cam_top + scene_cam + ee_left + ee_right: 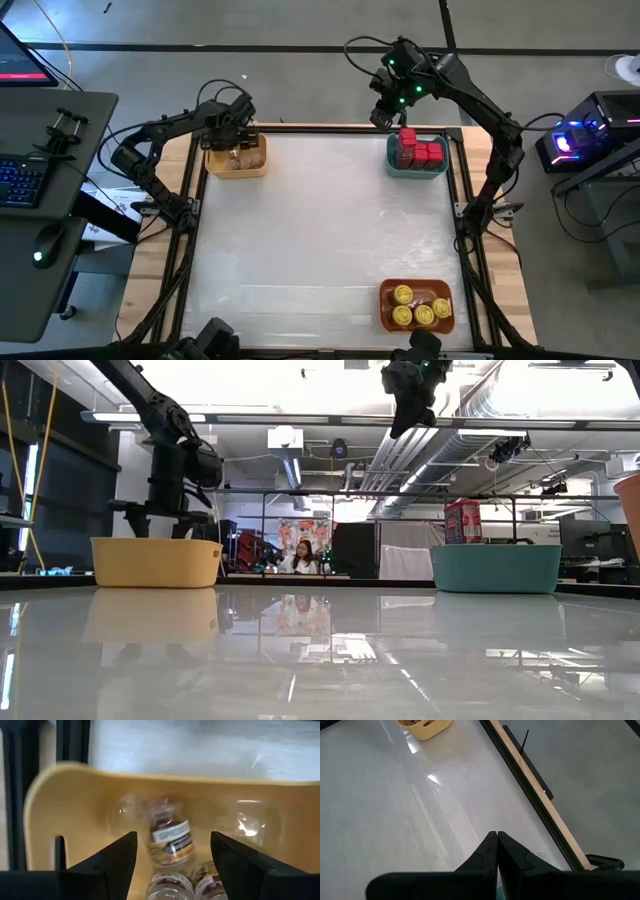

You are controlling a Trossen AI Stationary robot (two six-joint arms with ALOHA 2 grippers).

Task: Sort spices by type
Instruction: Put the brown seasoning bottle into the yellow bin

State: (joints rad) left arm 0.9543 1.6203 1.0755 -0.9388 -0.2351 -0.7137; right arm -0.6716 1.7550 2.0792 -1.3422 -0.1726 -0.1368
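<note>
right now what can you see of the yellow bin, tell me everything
The yellow bin is a small, matte, plastic-looking tub with rounded corners and a handle slot in its side. It stands upright at the table's far left corner. Inside lie small clear jars of brown spice with white labels, tipped on their sides. The left gripper hangs just above it, fingers open, touching nothing.

Table [320, 230] middle lies open (bins [417, 167] line the edges).
</note>
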